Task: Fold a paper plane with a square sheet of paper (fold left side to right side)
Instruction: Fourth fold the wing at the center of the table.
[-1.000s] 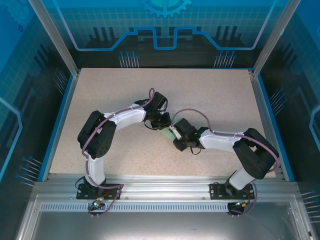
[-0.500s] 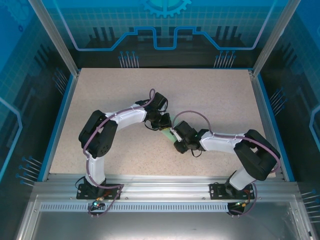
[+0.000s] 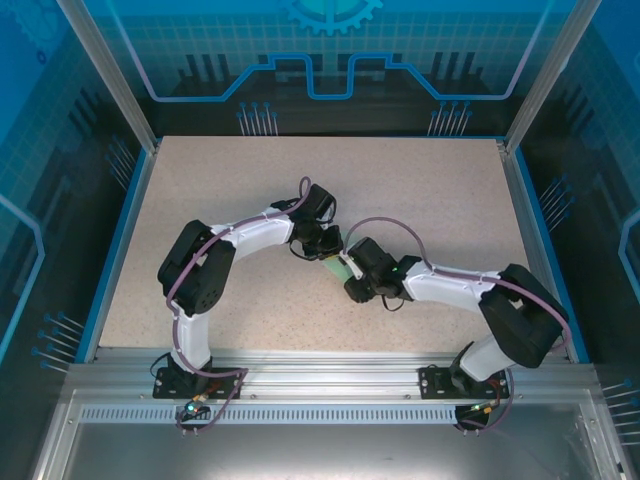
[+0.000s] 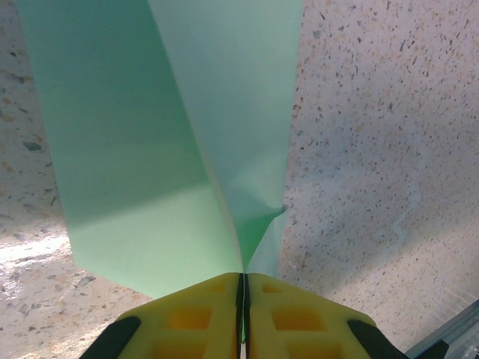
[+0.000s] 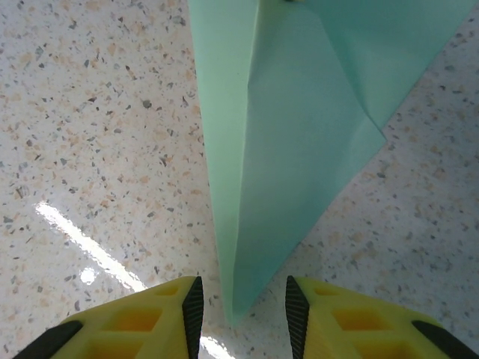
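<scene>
Left jaws clenched on an edge of the folded paper (image 4: pixel 150 134), middle of the surface (image 3: pixel 430 200). Right jaws released, the pointed tip lying between them, touching neither.

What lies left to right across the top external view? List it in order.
left arm's elbow → left hand → mint-green folded paper → right hand → right arm's elbow

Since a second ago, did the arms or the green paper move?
The right arm swung its elbow slightly outward, to the right. The right gripper, the left gripper and the green paper between them kept their places.
</scene>
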`<state>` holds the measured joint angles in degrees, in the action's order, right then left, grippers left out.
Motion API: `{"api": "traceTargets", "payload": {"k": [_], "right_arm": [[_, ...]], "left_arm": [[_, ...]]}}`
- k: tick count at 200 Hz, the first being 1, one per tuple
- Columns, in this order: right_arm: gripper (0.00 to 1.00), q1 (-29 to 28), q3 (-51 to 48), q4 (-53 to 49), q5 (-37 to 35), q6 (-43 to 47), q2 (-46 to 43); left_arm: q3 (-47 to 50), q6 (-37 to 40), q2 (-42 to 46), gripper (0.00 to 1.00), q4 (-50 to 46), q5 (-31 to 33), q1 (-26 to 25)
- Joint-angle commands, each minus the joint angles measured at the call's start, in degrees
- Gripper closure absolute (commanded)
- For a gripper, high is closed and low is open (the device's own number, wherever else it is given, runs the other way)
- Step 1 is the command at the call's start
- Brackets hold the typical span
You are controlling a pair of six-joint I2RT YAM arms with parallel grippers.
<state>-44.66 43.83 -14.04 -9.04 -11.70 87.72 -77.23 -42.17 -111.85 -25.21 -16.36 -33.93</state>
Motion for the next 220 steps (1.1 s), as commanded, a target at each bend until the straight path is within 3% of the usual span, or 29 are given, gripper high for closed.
{"api": "traceTargets", "payload": {"k": [1, 24, 81, 104, 155, 220], "right_arm": [[0.63, -1.3, 2.4, -0.2, -0.9, 1.1, 2.3], [0.64, -1.3, 3.6, -0.2, -1.0, 1.4, 3.7], [0.78, -1.3, 4.0, -0.7, -1.1, 1.6, 5.4], [0.79, -1.3, 3.8, -0.8, -0.9, 1.4, 5.2], [0.69, -1.3, 2.5, 0.1, -1.1, 1.0, 0.9], [0.69, -1.2, 4.9, 0.7, -1.5, 2.4, 5.1]], "left_arm": [[-1.7, -1.2, -0.7, 0.88, -1.2, -1.3, -0.2], [-1.8, -1.2, -0.6, 0.88, -1.3, -1.3, -0.2], [-1.9, -1.1, -0.7, 0.88, -1.3, -1.2, -0.2], [-1.9, -1.2, -0.8, 0.88, -1.3, -1.3, -0.2], [-1.8, -1.2, -0.8, 0.88, -1.2, -1.4, -0.2], [-1.7, -1.3, -0.9, 0.88, -1.1, -1.6, -0.2]]}}
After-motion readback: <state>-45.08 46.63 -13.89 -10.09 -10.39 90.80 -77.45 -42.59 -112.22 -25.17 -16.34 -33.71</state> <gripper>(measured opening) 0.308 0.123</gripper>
